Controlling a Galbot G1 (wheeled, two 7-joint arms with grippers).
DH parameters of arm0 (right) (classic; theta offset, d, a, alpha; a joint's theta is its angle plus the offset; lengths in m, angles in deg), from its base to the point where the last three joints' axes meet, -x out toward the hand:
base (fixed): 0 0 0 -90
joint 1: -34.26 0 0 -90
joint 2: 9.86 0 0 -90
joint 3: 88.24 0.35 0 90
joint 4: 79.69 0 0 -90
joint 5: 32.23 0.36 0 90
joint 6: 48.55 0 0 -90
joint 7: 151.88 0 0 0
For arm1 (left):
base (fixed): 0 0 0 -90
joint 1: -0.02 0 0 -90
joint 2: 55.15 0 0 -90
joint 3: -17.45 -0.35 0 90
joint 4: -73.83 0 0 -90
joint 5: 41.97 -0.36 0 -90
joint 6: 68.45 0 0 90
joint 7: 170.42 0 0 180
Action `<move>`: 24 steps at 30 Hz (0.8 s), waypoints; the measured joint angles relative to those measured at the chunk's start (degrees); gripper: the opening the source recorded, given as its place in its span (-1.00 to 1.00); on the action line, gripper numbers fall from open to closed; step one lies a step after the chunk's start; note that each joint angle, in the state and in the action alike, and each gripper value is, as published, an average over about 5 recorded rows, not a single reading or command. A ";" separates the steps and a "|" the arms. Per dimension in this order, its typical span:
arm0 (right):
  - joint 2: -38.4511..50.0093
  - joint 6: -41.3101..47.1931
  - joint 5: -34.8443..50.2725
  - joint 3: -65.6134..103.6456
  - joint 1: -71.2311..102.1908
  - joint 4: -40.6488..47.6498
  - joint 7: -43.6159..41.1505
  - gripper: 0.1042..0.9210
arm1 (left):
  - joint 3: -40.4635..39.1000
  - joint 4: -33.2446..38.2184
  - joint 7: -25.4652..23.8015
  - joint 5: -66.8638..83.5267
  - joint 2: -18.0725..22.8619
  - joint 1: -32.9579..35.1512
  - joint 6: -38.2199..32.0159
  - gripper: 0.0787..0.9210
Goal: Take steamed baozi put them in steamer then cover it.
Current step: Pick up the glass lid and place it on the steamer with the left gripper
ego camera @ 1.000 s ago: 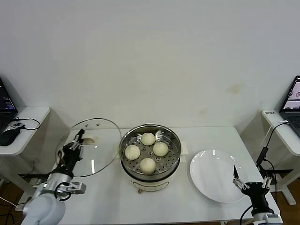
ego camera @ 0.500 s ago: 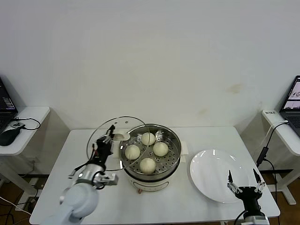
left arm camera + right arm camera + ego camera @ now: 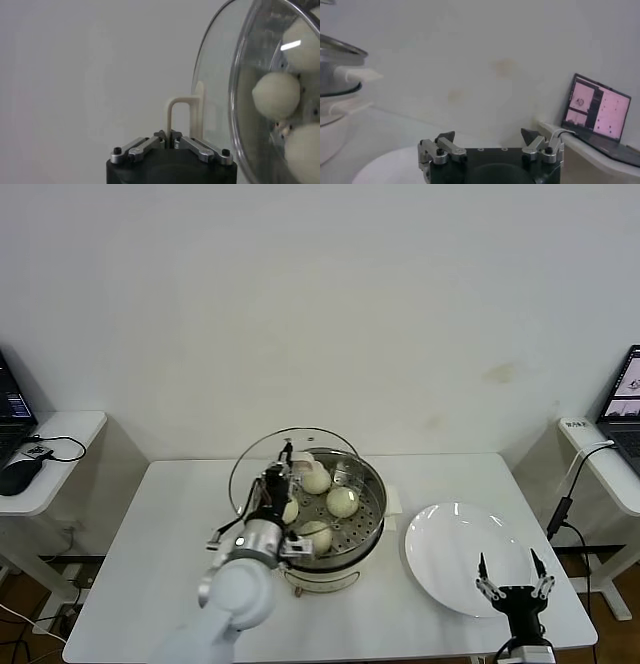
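Observation:
The steamer (image 3: 372, 502) stands mid-table with several baozi on its perforated tray; three show plainly: (image 3: 316, 480), (image 3: 342, 501), (image 3: 315, 536). My left gripper (image 3: 274, 490) is shut on the cream-white handle (image 3: 180, 111) of the glass cover (image 3: 262, 456). It holds the cover about level over the steamer's left rim. In the left wrist view my left gripper (image 3: 168, 135) clamps the handle, and baozi (image 3: 276, 94) show through the glass (image 3: 215, 100). My right gripper (image 3: 512, 583) is open and empty by the table's front right edge; it also shows in the right wrist view (image 3: 488, 136).
A flat white plate (image 3: 455, 549) lies right of the steamer, in front of my right gripper (image 3: 380, 172). The steamer's side (image 3: 337, 67) shows in the right wrist view. Side tables stand at far left (image 3: 50, 454) and far right, with a laptop (image 3: 597, 107).
My left gripper has carried the cover from the table's left side rightward to above the steamer's left rim. My right gripper has lowered a little.

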 measured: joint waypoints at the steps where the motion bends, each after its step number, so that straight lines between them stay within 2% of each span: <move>1: -0.05 0.01 -0.25 -0.10 0.00 0.00 0.03 0.76 | -0.34 -0.20 -0.56 -1.09 0.63 0.01 0.14 -0.87; 10: -0.31 -0.03 -1.98 -0.80 0.13 0.39 0.19 0.76 | -1.41 -2.26 -3.53 -7.45 4.99 0.61 0.85 -0.87; 24: -0.44 -0.41 -3.29 -2.04 0.15 0.97 0.30 0.76 | -2.07 -3.64 -4.48 -11.92 8.21 2.09 0.44 -0.87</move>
